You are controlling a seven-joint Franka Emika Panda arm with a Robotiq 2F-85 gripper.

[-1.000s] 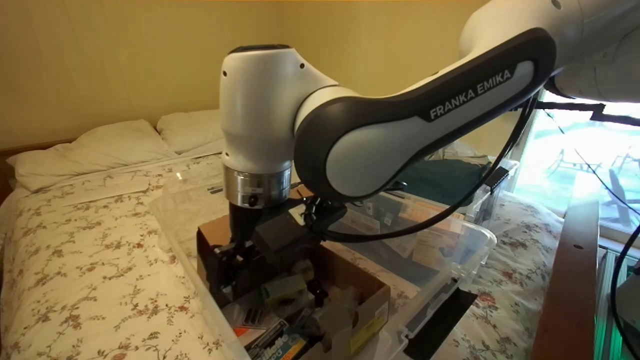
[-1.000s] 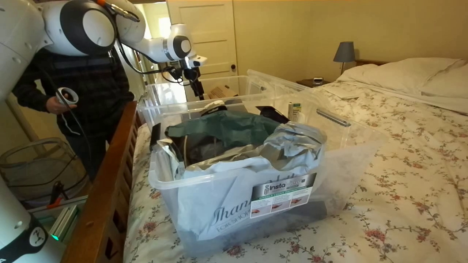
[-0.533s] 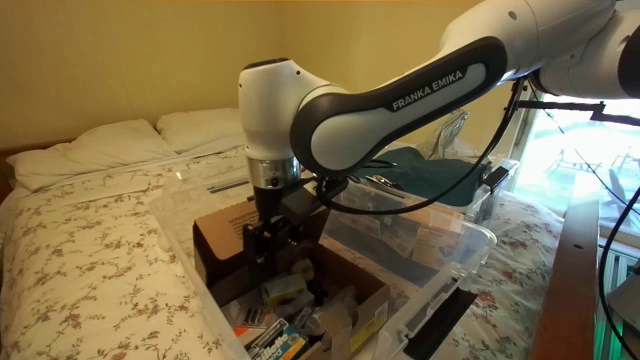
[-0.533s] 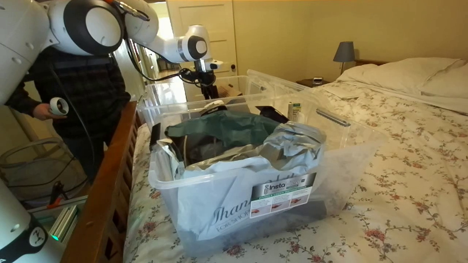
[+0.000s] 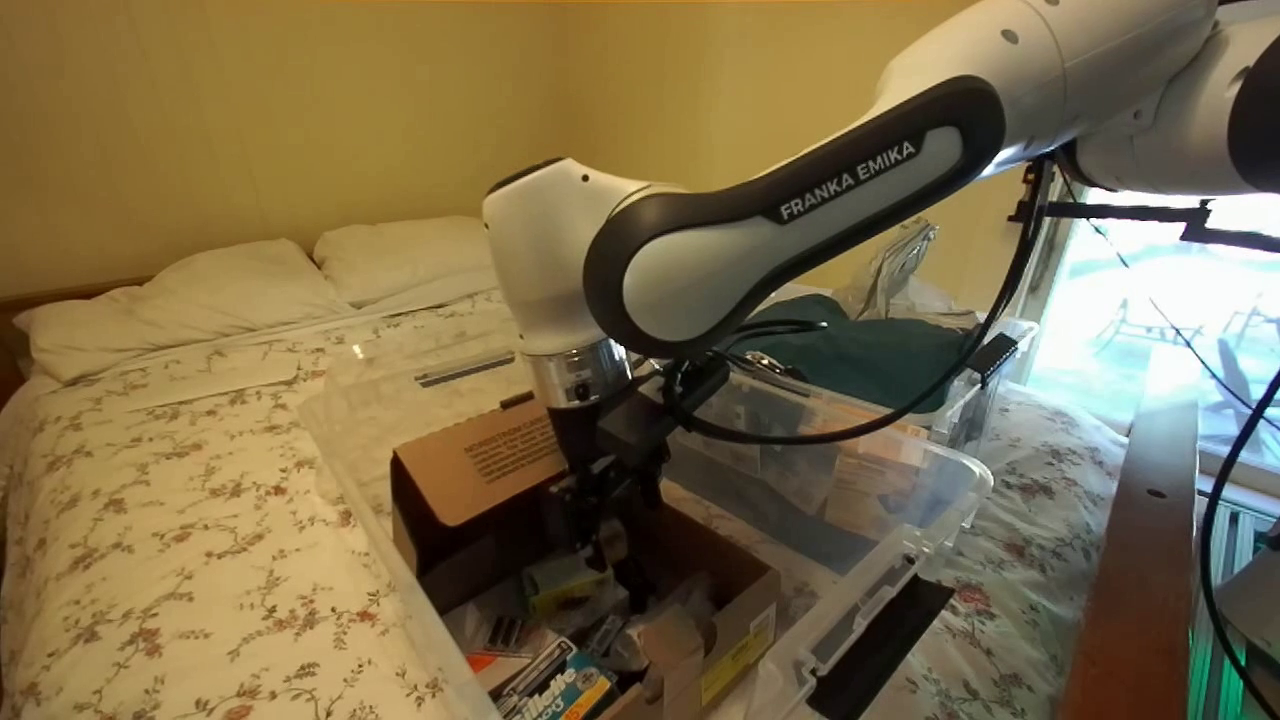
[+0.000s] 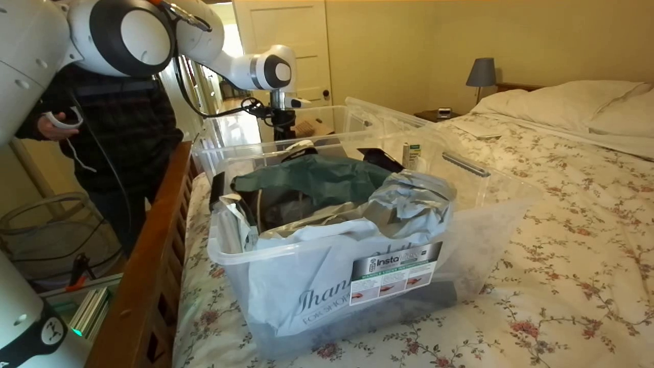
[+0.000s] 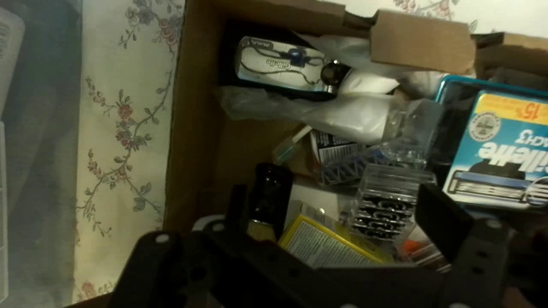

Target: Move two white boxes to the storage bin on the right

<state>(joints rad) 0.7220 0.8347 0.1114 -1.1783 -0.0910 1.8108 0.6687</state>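
My gripper [image 7: 340, 211] is open over the brown cardboard box [image 7: 188, 128], with nothing between its fingers. In an exterior view the gripper [image 5: 600, 535] points down inside that box. Below the fingers in the wrist view lie a yellow-and-white box [image 7: 329, 246], a clear razor-cartridge pack [image 7: 389, 201] and a black-handled brush [image 7: 269, 192]. The storage bin, a clear tub [image 6: 286, 250], holds bags; a second clear tub [image 5: 972, 478] is around the cardboard box. Pale boxes [image 5: 868, 490] show through clear plastic. I cannot tell which boxes are the two white ones.
A blue Gillette pack [image 7: 505, 149] lies beside the right finger, near a cardboard flap [image 7: 421, 40]. A green bag [image 6: 322, 176] and a grey-white bag [image 6: 327, 281] fill the bin. A wooden bed rail [image 6: 153, 240] runs alongside; a person [image 6: 117, 122] stands behind it.
My gripper has moved right across the cardboard box in an exterior view. During the last half second it has come lower and tilted slightly. The boxes and tubs have not visibly moved.
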